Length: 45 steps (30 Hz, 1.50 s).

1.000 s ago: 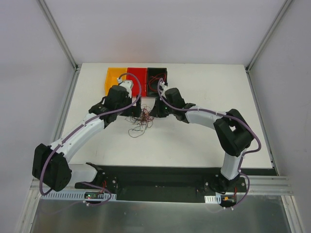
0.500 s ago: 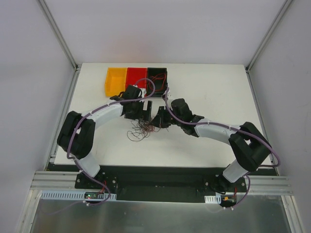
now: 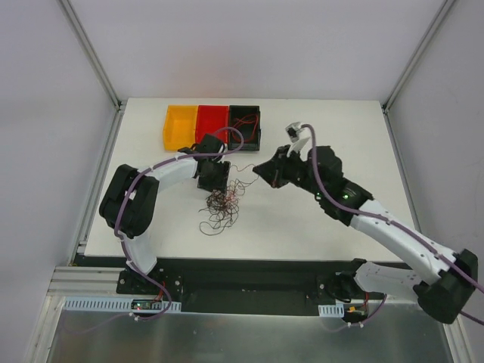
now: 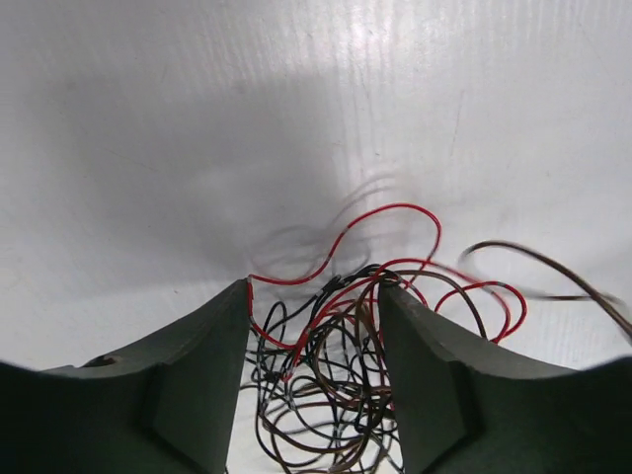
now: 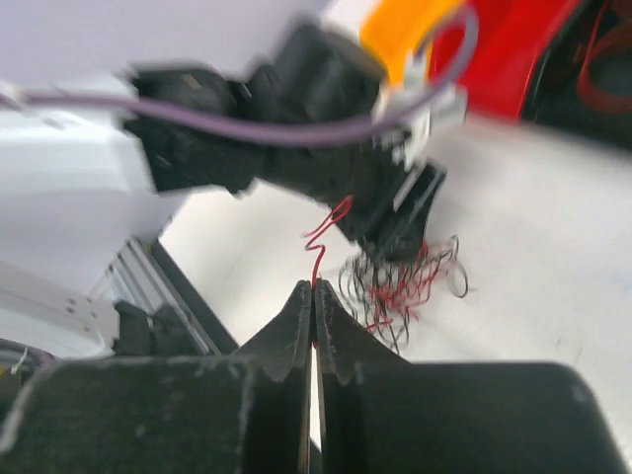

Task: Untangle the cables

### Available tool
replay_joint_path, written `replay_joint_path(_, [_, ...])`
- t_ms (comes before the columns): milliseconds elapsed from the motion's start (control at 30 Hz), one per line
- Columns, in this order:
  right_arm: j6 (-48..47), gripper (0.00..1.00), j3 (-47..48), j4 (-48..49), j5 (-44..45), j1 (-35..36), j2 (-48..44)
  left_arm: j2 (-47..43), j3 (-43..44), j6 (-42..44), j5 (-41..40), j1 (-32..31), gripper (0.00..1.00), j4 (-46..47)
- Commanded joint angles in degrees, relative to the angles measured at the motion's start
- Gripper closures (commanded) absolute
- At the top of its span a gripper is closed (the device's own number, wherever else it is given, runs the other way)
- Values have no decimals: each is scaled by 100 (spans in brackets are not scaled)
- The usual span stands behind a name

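The cables [image 3: 221, 203] lie as a tangled clump of thin red, brown and black wires on the white table [image 3: 325, 136]. My left gripper [image 3: 214, 177] stands over the clump's far end. In the left wrist view it [image 4: 314, 288] is open, with the clump [image 4: 331, 395] between its fingers [image 4: 197, 385]. My right gripper [image 3: 260, 169] is raised to the right of the clump. In the right wrist view it [image 5: 314, 288] is shut on one red wire [image 5: 319, 245], which runs up toward the clump [image 5: 400, 281].
Three small bins stand in a row at the table's far edge: orange [image 3: 180, 127], red [image 3: 212, 121] and black [image 3: 245, 125], the black one holding some wire. The left arm [image 3: 162, 172] is folded at the table's left side.
My right gripper has drawn back to the right and lifted, with the red wire in it. My left arm has folded in, and its gripper now straddles the clump.
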Motion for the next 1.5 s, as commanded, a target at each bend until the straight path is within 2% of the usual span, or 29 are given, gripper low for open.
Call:
replay_joint_path(0, [-781,100,939,-809,786,-8,-827,-331,214,150,-506,61,49,-265])
replay_joint_path(167, [-1239,100,1775,-1415,1489,-8,-1249,-752,144,308,-1060,149,50,-344])
replay_joint_path(567, [-1880,100,2926,-1531,2395,1,-1558,-1149,-41,431,-1474,263,49,-441])
replay_joint_path(1033, [-1907,100,7249,-2031,1051,-8,507,-1069,-94,449,-1931,922,49,-538])
replay_joint_path(1133, [-2030,100,7244,-2014,1155,1,500,-1192,-93,431,-2036,1072,48,-573])
replay_joint_path(1333, [-2198,100,5760,-1654,2007,-8,-203,-1798,-225,502,-2616,1098,45,-546])
replay_joint_path(1400, [-2110,99,5215,-1513,2035,-8,-405,-2000,-243,563,-2433,1098,39,-459])
replay_joint_path(1467, [-2031,100,4950,-1426,2009,1,-528,-2220,-304,624,-1567,1098,29,-292])
